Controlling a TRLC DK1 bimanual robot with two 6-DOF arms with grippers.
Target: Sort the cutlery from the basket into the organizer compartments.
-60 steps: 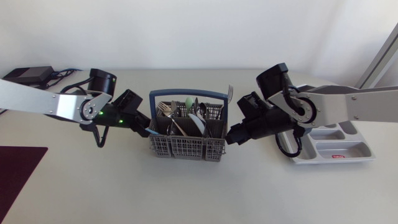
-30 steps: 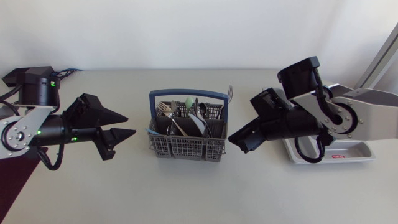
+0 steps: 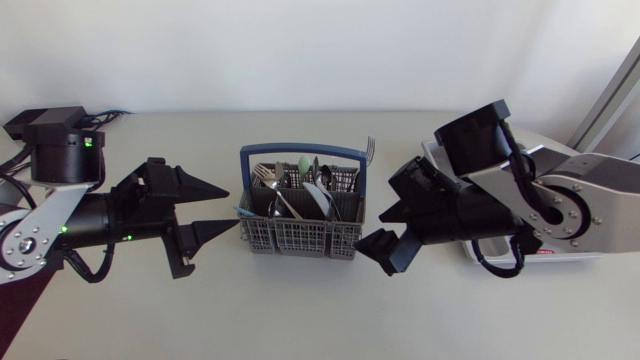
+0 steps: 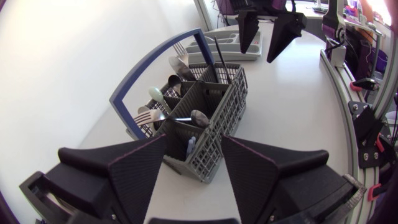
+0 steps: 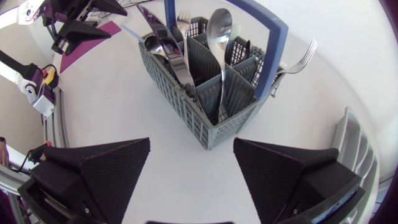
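The cutlery basket (image 3: 300, 238) sits at the middle of the worktop (image 3: 300, 310), loaded, with nothing yet lifted out. Its long axis runs side to side in the head view, and the blue handle (image 3: 300, 150) arches along that same length. The pieces stand roughly upright in the cells, working ends up. A spoon (image 5: 219, 31) rises near the centre divider, and a fork (image 3: 369, 148) leans out of the far corner on the organizer's side, tines up. That upright stance probably suits a pick from above, by the head of a piece.

The left end effector (image 3: 232, 208) is just beside one short end of the basket, its fingers spread and holding nothing. The right end effector (image 3: 372, 228) is just beside the other short end, also spread and empty. Both point at the basket's ends, likely to steady it or to line up a first pick.

The organizer (image 4: 202, 45) lies beyond the right arm, largely covered by it in the head view, so its compartments cannot be checked from there.
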